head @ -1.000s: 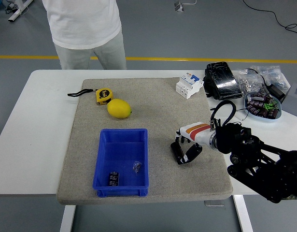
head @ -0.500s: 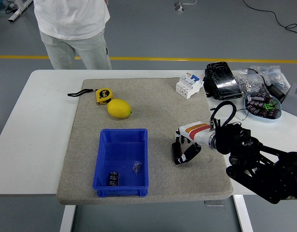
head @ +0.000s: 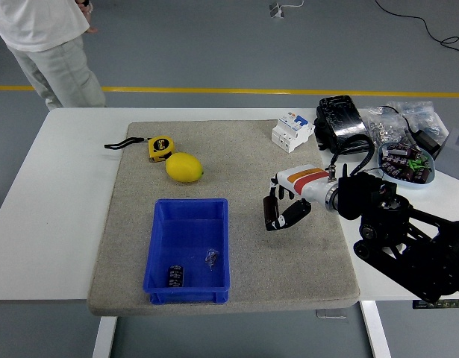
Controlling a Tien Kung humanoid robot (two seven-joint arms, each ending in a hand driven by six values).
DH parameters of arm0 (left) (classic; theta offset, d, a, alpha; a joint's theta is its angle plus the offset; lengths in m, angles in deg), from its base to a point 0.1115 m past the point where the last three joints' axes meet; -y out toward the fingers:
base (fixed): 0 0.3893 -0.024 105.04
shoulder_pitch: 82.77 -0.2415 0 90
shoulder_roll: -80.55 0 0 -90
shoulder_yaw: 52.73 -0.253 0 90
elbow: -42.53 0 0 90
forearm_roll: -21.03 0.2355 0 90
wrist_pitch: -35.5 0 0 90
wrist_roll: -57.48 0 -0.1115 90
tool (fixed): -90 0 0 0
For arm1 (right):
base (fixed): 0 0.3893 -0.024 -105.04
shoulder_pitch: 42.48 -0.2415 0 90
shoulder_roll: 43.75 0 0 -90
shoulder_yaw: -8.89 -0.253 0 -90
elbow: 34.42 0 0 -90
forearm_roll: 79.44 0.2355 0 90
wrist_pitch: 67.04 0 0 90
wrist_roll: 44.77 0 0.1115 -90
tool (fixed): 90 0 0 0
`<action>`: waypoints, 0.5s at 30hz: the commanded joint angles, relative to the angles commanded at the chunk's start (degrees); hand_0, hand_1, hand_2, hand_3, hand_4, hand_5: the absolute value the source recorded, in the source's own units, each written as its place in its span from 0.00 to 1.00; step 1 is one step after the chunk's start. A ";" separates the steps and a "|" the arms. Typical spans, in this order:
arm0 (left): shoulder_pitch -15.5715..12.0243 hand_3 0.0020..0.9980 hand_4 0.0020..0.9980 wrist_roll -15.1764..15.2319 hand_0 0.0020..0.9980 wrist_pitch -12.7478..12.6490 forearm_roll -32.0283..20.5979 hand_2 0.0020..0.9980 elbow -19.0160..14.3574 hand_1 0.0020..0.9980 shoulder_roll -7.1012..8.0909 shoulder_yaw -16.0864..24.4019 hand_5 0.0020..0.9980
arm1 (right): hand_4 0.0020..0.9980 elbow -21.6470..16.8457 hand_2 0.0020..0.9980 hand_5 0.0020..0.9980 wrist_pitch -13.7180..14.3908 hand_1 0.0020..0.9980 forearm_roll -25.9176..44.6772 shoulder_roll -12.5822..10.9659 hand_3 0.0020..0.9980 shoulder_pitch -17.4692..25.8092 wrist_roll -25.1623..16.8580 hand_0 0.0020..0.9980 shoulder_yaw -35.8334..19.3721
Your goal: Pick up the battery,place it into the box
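Observation:
My right hand [head: 283, 212] hovers over the grey mat [head: 236, 160], right of the blue box [head: 156, 246]. Its fingers are curled around a small black cylindrical battery [head: 271, 212], held roughly upright and lifted off the mat. The hand is about a hand's width from the box's right wall. Inside the box, near its front, lie another black battery [head: 175, 275] and a small clear item [head: 212, 257]. My left arm is out of the picture.
A lemon [head: 184, 167] and a yellow tape measure [head: 160, 148] lie behind the box. A white circuit breaker [head: 292, 131], a black pouch [head: 342, 123] and a bowl of parts [head: 407, 164] sit at the back right. A person [head: 42, 45] stands at the far left.
My right hand has risen and moved slightly back with the battery in its fingers. The person has walked from the middle of the far side to the left.

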 joint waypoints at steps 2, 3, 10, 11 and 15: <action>0.02 0.73 0.80 -0.11 0.74 -0.04 0.34 0.73 0.00 0.66 0.02 0.19 0.67 | 0.98 -1.84 0.54 0.45 -0.32 0.47 -0.40 0.28 0.47 -0.37 0.23 0.51 -0.82; 0.03 0.73 0.80 -0.13 0.74 -0.06 0.46 0.73 0.00 0.66 0.04 0.25 0.67 | 0.98 -2.95 0.54 0.45 -0.54 0.47 -0.57 0.43 0.47 -0.67 0.39 0.51 -1.10; -0.03 0.73 0.80 -0.16 0.74 -0.29 0.85 0.72 0.02 0.65 0.25 0.56 0.67 | 0.96 -7.34 0.53 0.42 -1.48 0.47 -0.88 2.30 0.48 -3.15 1.21 0.50 0.12; -0.04 0.73 0.80 -0.17 0.74 -0.31 0.90 0.72 0.01 0.65 0.28 0.58 0.67 | 0.96 -7.56 0.53 0.42 -1.55 0.47 -0.82 2.72 0.48 -3.44 1.19 0.50 0.42; 0.02 0.73 0.80 -0.30 0.74 -0.48 1.43 0.72 -0.11 0.65 0.49 0.70 0.67 | 0.96 -7.73 0.53 0.42 -2.51 0.47 -0.70 4.94 0.48 -4.66 0.99 0.50 2.01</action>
